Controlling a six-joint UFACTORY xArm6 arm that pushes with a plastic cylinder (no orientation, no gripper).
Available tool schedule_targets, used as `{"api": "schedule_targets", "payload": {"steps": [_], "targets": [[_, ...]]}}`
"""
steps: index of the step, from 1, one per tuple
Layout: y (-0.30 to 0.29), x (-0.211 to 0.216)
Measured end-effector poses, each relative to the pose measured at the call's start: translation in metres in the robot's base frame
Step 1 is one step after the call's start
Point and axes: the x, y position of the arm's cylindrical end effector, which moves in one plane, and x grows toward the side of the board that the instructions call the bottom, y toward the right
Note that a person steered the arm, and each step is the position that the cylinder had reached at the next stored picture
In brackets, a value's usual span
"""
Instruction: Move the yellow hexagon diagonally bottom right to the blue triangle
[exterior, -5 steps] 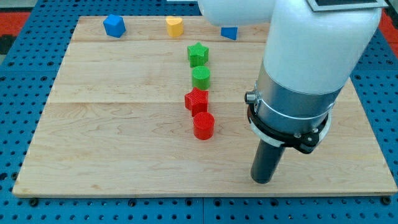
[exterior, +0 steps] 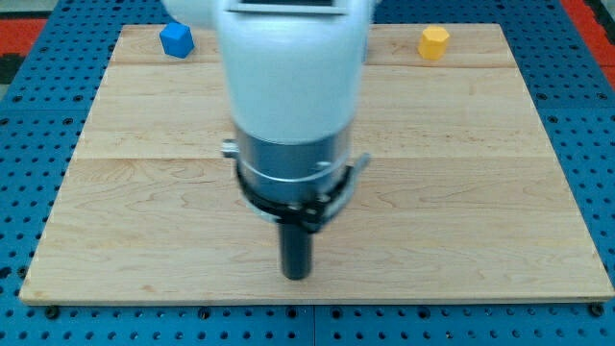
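Wooden table [exterior: 115, 240], my tip [exterior: 296, 276] near the view's bottom, holding nothing, well apart from blue block [exterior: 176, 39] and yellow hexagon [exterior: 434, 42], arm hiding the table's middle

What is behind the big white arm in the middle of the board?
The arm covers the board's middle and top centre, so nothing there can be seen. Beside it show a blue block and a yellow hexagon. My tip touches neither.
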Motion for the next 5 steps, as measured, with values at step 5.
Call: {"api": "schedule_targets", "payload": {"steps": [5], "targets": [[-0.027, -0.036]]}}
